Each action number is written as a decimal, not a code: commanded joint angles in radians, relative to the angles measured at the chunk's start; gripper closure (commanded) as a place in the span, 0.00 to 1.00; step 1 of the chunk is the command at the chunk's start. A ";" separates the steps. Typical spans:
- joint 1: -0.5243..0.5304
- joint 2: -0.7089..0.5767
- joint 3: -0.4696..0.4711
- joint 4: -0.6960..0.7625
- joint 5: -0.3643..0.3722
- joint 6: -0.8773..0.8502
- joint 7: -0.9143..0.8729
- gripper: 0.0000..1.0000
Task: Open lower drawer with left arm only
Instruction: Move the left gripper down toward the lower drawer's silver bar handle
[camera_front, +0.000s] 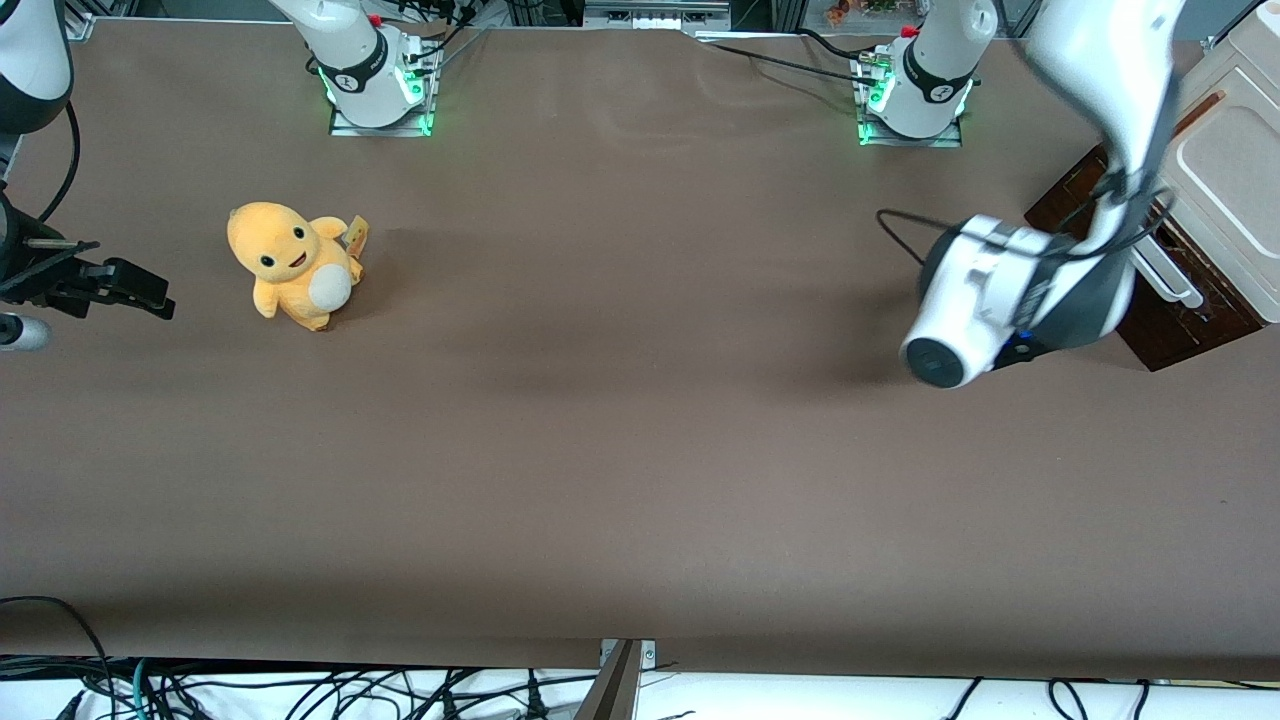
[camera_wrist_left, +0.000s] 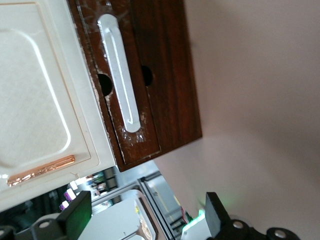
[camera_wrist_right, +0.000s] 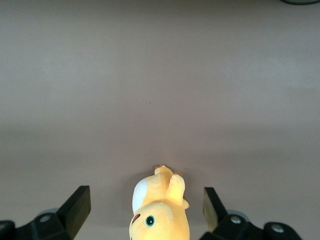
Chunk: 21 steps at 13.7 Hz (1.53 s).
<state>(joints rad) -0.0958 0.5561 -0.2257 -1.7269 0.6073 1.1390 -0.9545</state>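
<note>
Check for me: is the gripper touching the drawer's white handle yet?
Apart. In the left wrist view the gripper is open, both fingers short of the handle on the drawer, with background visible between them.

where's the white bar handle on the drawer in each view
Front view: the white bar handle sits on the dark-brown drawer front, at the working arm's end of the table, partly covered by the left arm.
Left wrist view: the handle lies ahead of the open gripper, not touched.
Right wrist view: not in it.
Shared landmark: the cream cabinet top.

No legible text or labels.
</note>
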 joint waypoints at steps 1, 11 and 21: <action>-0.010 0.039 -0.001 -0.061 0.121 -0.034 -0.066 0.00; 0.203 0.018 -0.001 -0.319 0.457 0.096 -0.092 0.02; 0.274 0.013 -0.001 -0.350 0.495 0.123 -0.092 0.15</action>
<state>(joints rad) 0.1496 0.6037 -0.2176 -2.0404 1.0617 1.2244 -1.0443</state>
